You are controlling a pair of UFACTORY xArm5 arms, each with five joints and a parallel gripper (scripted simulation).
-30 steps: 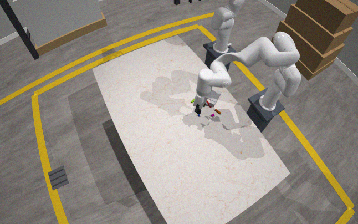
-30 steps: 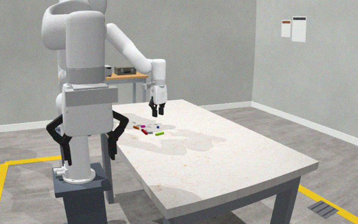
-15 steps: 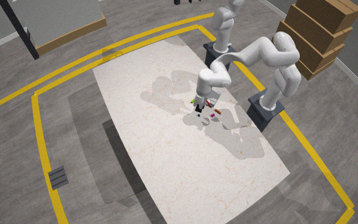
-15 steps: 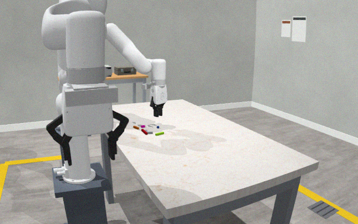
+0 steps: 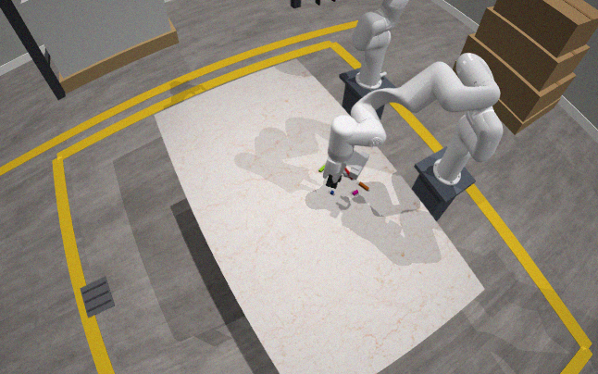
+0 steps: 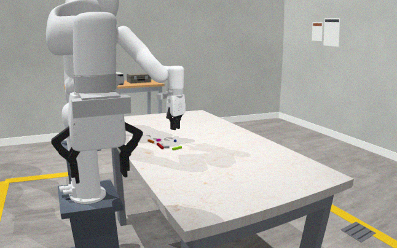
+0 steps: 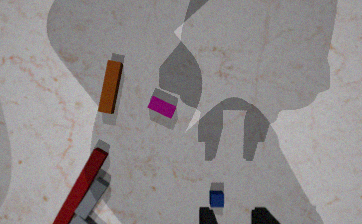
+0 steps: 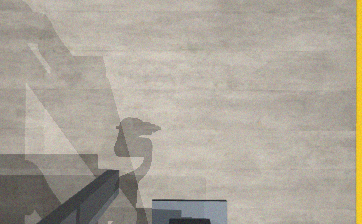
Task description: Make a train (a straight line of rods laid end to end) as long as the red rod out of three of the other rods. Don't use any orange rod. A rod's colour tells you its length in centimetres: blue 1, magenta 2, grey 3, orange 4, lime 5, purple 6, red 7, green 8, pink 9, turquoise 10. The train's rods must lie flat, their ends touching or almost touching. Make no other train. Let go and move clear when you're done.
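Red rod [image 5: 347, 170] [image 6: 160, 145] [image 7: 80, 186] is positioned flat on the counter [image 5: 268, 242] [image 6: 239, 178] [image 7: 12, 75], with a grey rod [image 6: 166, 147] [image 7: 91, 199] just beside it. The blue rod [image 5: 332, 193] [image 6: 175, 140] [image 7: 216, 199], magenta rod [image 5: 355, 192] [image 6: 158, 140] [image 7: 162, 107] and lime rod [image 5: 322, 168] [image 6: 177, 148] are laid apart. The left hand [image 5: 332, 185] [image 6: 175, 129] [image 7: 237, 215] is suspended above the counter near the blue rod, partly open, with nothing gripped. The right hand [image 6: 101, 178] is fully open, unloaded, and positioned beyond the counter edge.

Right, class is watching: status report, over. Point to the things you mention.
Left gripper [image 5: 332, 181] [image 6: 175, 127] [image 7: 236, 216] open, empty, above table near blue rod [image 5: 332, 193] [image 6: 174, 140] [image 7: 216, 199]. Right gripper [image 6: 101, 178] open, clear. No train laid. Nothing blocking blue rod.
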